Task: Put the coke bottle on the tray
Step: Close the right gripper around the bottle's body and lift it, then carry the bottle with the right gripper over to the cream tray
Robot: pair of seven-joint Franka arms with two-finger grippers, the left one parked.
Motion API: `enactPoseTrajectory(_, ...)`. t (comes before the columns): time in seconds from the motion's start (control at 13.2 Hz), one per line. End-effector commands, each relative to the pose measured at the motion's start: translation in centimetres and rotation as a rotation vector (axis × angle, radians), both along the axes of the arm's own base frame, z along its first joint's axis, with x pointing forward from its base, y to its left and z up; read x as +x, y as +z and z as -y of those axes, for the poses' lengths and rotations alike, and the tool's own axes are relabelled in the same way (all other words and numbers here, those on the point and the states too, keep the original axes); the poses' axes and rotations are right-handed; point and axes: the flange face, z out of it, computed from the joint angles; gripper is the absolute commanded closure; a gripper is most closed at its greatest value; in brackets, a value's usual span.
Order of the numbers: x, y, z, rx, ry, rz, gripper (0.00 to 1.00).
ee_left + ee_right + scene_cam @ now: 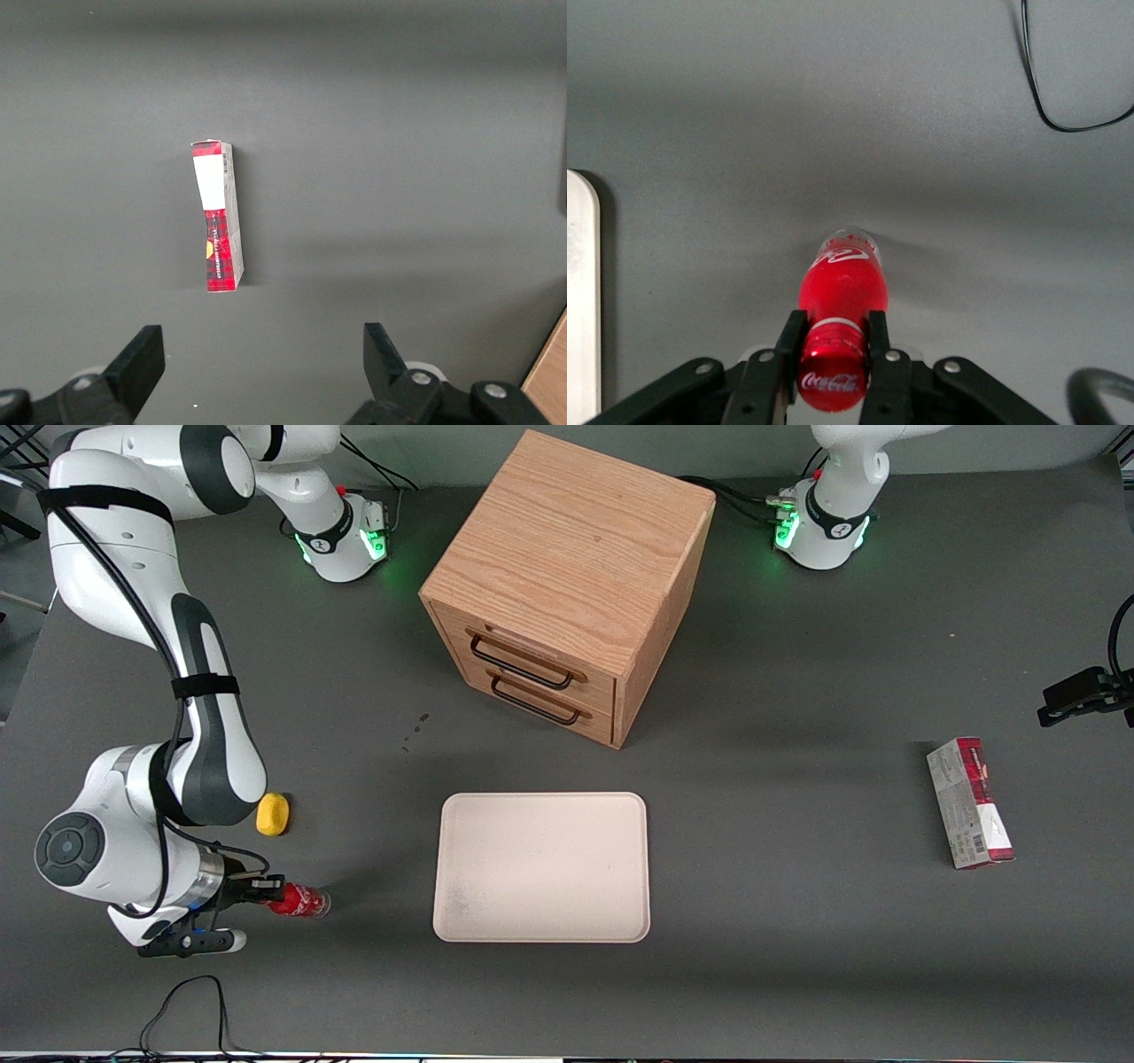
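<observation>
My jaws (pixel 834 354) are closed on the red cap of the coke bottle (pixel 843 285), one finger on each side, and the wrist view shows both fingers pressed against it with no gap. I hold it there because the cap is narrow and gives me something to hang the weight from. The bottle's body points away from my jaws and its clear base is the farthest part from me. In the front view the bottle (pixel 299 902) hangs upright, seen from above. I cannot tell for sure whether its base is touching the tabletop (pixel 797 974) or is a little above it, though the soft shadow under it suggests it is close.

The tray (pixel 542 866) lies flat and bare on the tabletop, well apart from my jaws. One rounded edge of it (pixel 580 292) shows in the wrist view. A yellow lump (pixel 273 814) sits near my wrist, off the path to the tray, so I judge it should not matter. The tray's low rim means I probably need only a small lift to carry across.
</observation>
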Motion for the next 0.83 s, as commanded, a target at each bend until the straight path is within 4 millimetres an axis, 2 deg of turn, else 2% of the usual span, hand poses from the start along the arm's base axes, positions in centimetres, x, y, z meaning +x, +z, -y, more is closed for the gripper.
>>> enactPoseTrajectory(0.0, -0.4, 4.2, 0.1, 0.002, 0.015, -0.004, 1.00)
enactPoseTrajectory(0.23, -0.9, 12.3, 0.1, -0.005, 0.019, -0.068, 1.00)
enactPoseTrajectory(0.3, -1.6, 13.5, 0.4, -0.008, 0.014, -0.105, 1.00)
enactPoseTrajectory(0.45, -3.8, 19.0, 0.6, -0.007, 0.013, -0.117, 1.00)
enactPoseTrajectory(0.61, -6.1, 23.5, 1.3, -0.004, 0.004, -0.118, 1.00)
enactPoseTrajectory(0.76, -7.5, 26.7, 1.5, 0.003, 0.003, -0.103, 1.00)
